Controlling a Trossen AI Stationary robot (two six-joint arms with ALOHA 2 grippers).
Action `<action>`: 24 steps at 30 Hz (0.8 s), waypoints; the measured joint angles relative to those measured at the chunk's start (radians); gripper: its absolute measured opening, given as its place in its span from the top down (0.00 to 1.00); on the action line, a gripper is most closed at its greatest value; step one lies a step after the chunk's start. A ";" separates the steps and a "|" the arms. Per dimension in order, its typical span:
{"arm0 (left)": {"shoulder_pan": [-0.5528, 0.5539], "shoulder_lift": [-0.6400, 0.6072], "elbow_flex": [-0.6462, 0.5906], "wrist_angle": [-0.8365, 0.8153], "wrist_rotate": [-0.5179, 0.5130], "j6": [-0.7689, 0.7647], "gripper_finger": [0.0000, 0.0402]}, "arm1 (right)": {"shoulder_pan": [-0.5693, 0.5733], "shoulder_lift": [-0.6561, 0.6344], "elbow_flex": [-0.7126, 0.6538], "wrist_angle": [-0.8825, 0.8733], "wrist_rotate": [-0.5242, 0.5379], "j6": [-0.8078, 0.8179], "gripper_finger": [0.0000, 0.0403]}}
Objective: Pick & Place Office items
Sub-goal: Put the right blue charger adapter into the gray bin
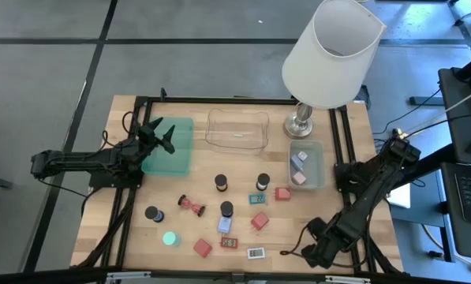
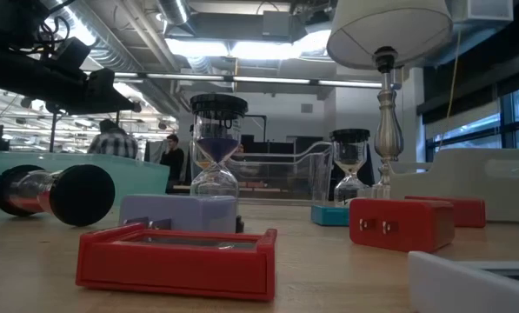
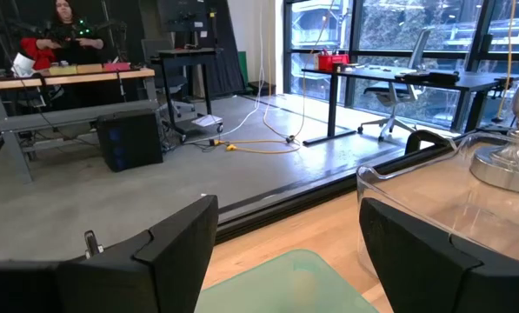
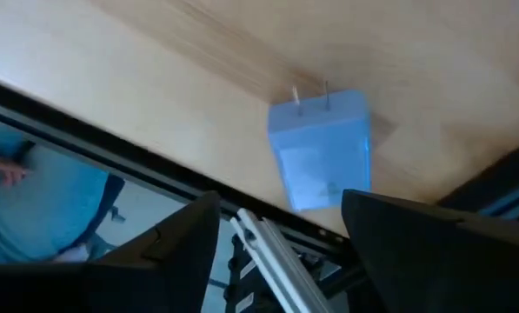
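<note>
Hovering: left gripper (image 1: 162, 134) above green tray (image 1: 172, 158), fingers spread, empty | right gripper (image 1: 310, 251) low at table's near right corner, fingers spread over a blue plug block (image 4: 322, 161) | items (image 1: 219, 207) scattered mid-table, three in grey tray (image 1: 308, 175) | handling: blocks look light, rigid, smooth; grasp across flat sides, avoiding prongs.

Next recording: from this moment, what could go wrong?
1. The right claw is open by the blue pronged block, which lies close to the table edge; a nudge might push it off.
2. The lamp shade overhangs the grey tray; an arm reaching there could bump it.
3. The left claw, open over the green tray, may pass upright black cylinders that could topple.
</note>
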State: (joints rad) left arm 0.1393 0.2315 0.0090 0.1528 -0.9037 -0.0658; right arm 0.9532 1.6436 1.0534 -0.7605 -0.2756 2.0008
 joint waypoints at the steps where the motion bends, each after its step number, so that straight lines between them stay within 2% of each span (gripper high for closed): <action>1: 0.000 0.000 0.000 0.000 0.000 0.000 0.31 | 0.000 0.005 0.000 0.002 0.004 -0.004 0.36; 11: 0.000 0.000 0.000 0.000 0.000 0.000 0.31 | 0.004 0.073 0.000 0.005 0.002 -0.106 0.16; 19: 0.000 0.000 0.000 0.000 0.000 0.000 0.31 | 0.004 0.155 0.000 0.001 -0.009 -0.214 0.14; 24: 0.000 0.000 0.000 0.000 0.000 0.000 0.31 | 0.004 0.184 0.000 0.003 -0.073 -0.258 0.15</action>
State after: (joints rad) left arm 0.1394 0.2317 0.0089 0.1528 -0.9037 -0.0658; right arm 0.9573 1.8279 1.0531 -0.7578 -0.3482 1.7428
